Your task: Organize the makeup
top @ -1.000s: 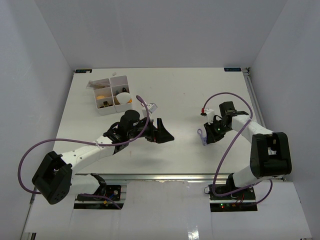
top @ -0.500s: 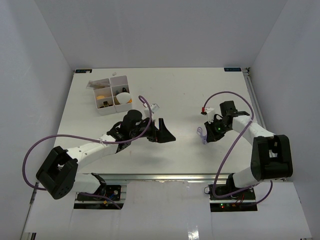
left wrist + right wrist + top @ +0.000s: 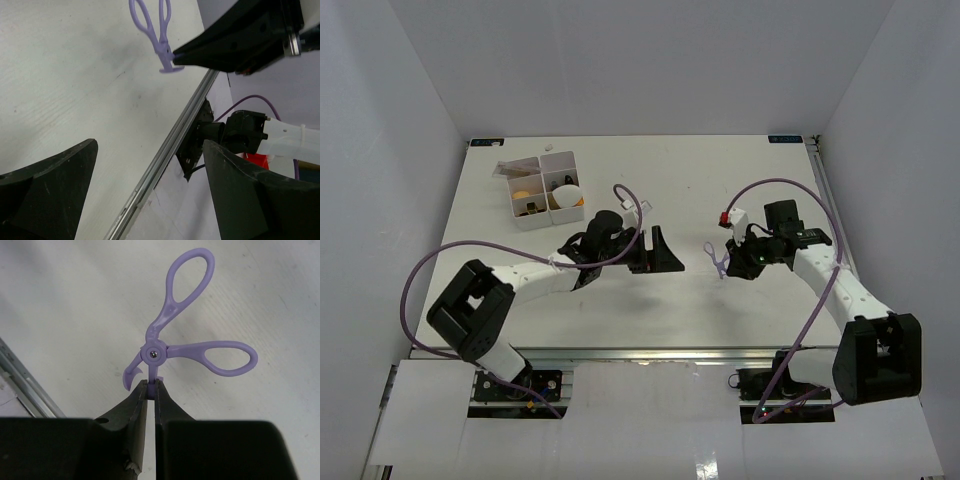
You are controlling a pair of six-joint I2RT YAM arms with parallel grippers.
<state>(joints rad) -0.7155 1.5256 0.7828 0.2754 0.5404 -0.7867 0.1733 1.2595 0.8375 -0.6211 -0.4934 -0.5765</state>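
My right gripper [image 3: 151, 385] is shut on the base of a purple scissor-handled lash curler [image 3: 170, 347] and holds it just above the table; in the top view the curler [image 3: 718, 262] hangs at the tip of the right gripper [image 3: 730, 263]. My left gripper [image 3: 668, 254] is open and empty at mid-table, pointing at the curler [image 3: 160, 30]. Its fingers [image 3: 50, 190] are wide apart. Other makeup lies in the white compartmented box [image 3: 560, 161]: a beige sponge [image 3: 529, 187], an orange white-capped tube [image 3: 570, 195] and small black-and-gold items [image 3: 532, 208].
A clear packet [image 3: 510, 167] lies against the box's left side. A small white scrap [image 3: 551, 147] lies at the back edge. The table's metal front rail [image 3: 165, 155] runs along its front edge. Purple cables loop over both arms.
My left arm has reached right toward the middle of the table, its gripper still open. My right gripper has shifted slightly left and up with the curler in it.
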